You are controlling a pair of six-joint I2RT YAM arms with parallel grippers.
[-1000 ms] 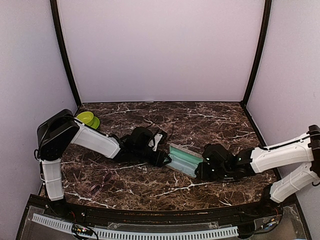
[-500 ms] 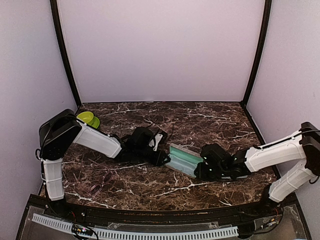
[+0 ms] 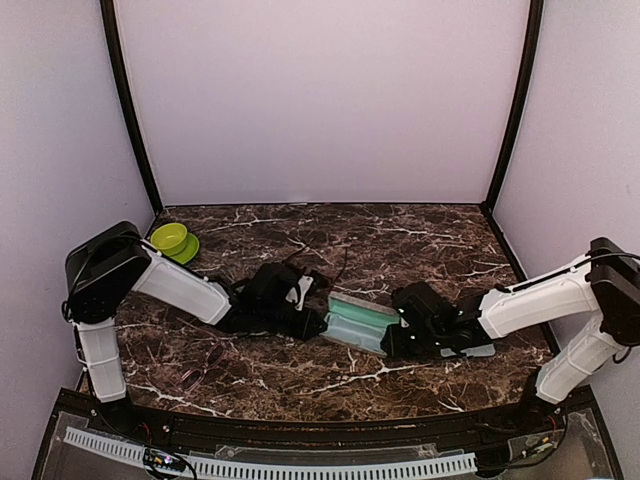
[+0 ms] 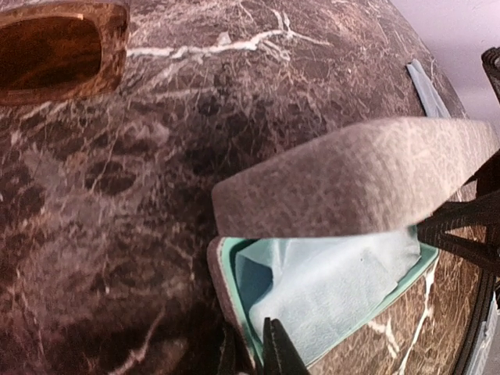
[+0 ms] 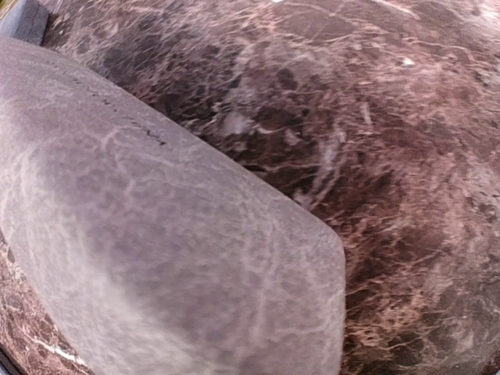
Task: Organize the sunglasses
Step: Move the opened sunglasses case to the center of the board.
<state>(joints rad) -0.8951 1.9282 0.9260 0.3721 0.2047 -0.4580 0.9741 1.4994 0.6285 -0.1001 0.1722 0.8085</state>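
My left gripper (image 4: pixel 248 350) pinches the open case (image 4: pixel 328 289) by its rim; my right gripper (image 3: pixel 395 338) has its fingers at the case's other end. The brown-lensed sunglasses (image 4: pixel 55 47) lie apart on the table (image 4: pixel 117 195); a slipping pinch could drag the case askew.

The case (image 3: pixel 358 322) sits open in the middle of the desk (image 3: pixel 420 240), with a cloth (image 4: pixel 336 289) lying in it. A bowl (image 3: pixel 170 238) stands far to the case's left and behind it. One pair of sunglasses (image 3: pixel 205 365) lies left of the case, nearer the front edge.
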